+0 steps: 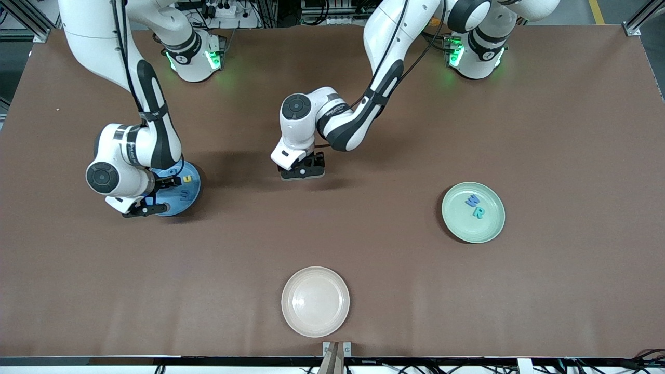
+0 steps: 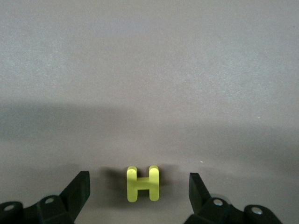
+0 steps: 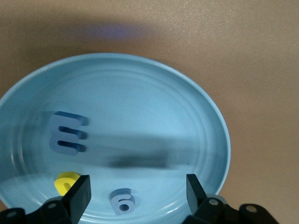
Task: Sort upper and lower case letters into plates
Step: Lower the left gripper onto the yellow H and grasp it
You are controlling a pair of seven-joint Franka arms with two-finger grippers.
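Left jaws open w/ yellow H [image 2: 143, 183] between.

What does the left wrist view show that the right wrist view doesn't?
Only the left wrist view shows the yellow H, lying on bare brown table between the open left pincer fingers.

Only the right wrist view shows the blue plate under the open right pincer, holding a blue m, a blue g and a yellow letter partly hidden by a finger.

Both show two black, spread fingers and brown tabletop.
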